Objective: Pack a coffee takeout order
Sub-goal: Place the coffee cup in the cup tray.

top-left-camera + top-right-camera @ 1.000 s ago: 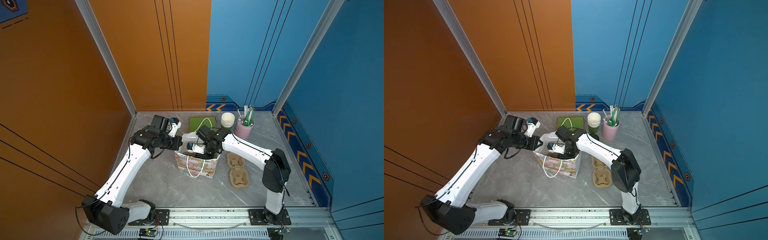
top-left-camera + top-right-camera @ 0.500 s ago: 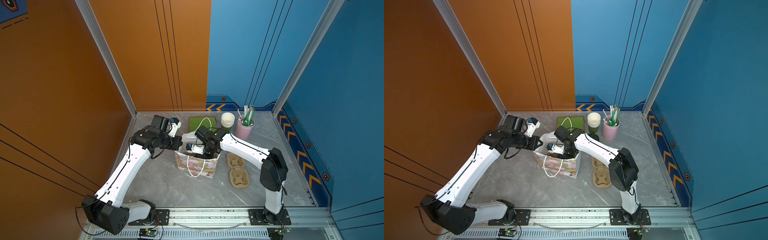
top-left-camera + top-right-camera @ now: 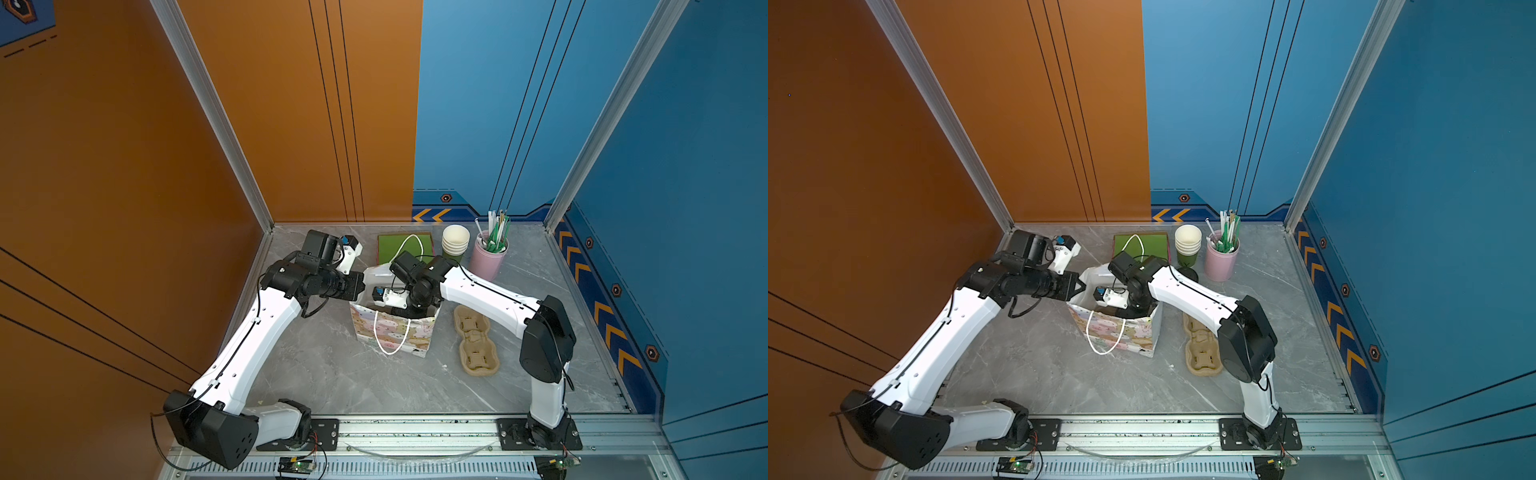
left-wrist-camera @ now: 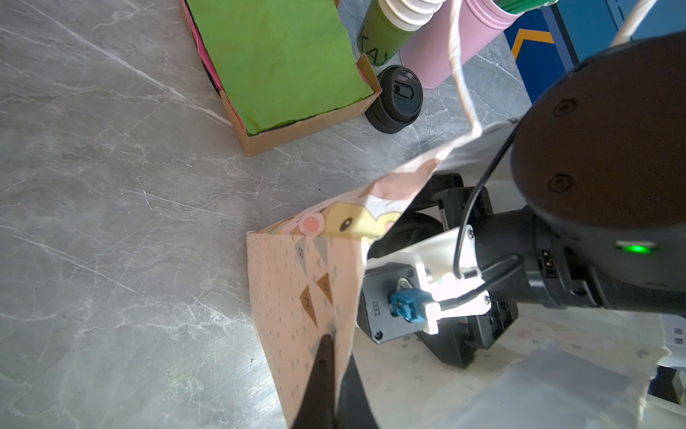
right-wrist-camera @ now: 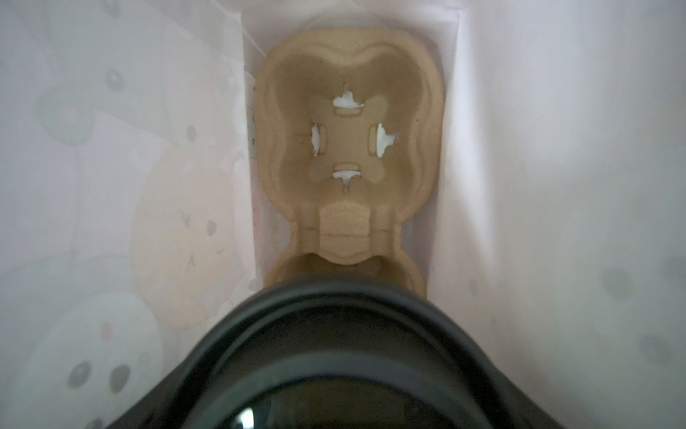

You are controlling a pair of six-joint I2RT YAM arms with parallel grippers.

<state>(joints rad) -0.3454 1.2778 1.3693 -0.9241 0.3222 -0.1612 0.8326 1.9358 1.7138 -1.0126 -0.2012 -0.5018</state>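
Jaws of the left gripper (image 4: 331,347) are pinched tight on the top edge of the paper bag (image 3: 392,332), one finger outside the patterned wall and one inside. That grip looks meant to pull the mouth wide and steady the bag, so the other arm has room to work. Inside that mouth the right gripper (image 3: 404,310) reaches straight down. Its jaws stand wide, but their tips are out of sight, so I cannot tell whether they press on anything or hang free. Right under them the right wrist view is filled by a round black lid (image 5: 334,356); whatever it caps is hidden. It sits over the nearer well of a beige carrier (image 5: 349,141) lying flat on the bag's floor, and the farther well, beyond the jaws, is empty. By my reading a capped drink is being seated there so it rides upright. Well apart from both sets of jaws, outside the bag, the green napkin (image 4: 274,59) lies in its cardboard box (image 4: 308,130), with another black lid (image 4: 395,98) just beside it. A stack of cups (image 3: 456,243), a pink tin of straws (image 3: 488,259) and a second carrier (image 3: 476,340) stand on the table (image 3: 332,374). The napkin looks like the item left to pack.
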